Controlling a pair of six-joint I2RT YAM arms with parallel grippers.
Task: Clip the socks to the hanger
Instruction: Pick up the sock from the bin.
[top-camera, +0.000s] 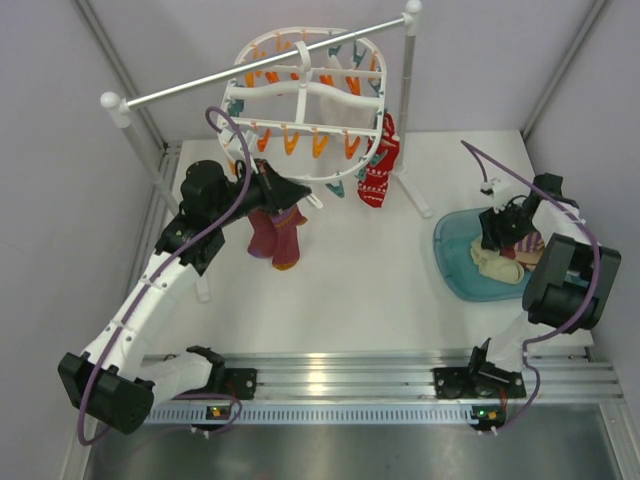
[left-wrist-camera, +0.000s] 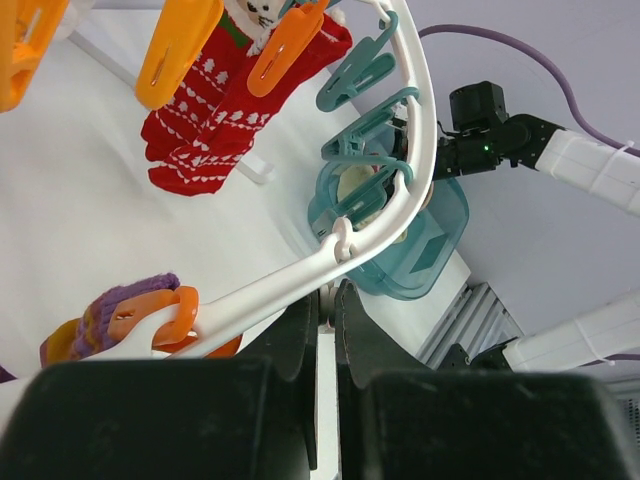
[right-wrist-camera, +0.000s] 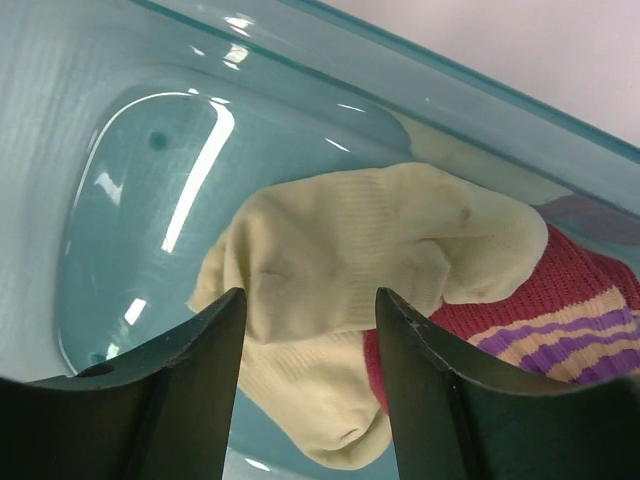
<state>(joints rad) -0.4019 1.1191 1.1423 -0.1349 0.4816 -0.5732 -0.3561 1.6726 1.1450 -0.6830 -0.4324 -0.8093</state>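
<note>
While the right pincer gapes, the socks lie directly beneath it.

White plastic oval hanger frame: teal plastic clips on it, red patterned sock beyond (left gripper beneath).

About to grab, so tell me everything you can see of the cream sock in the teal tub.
The pale cream ribbed-knit sock lies crumpled and folded on the floor of the translucent teal plastic tub. It overlaps a red knit part with purple and cream stripes. The right hand hangs open above it, fingers either side; contact is unclear.
</note>
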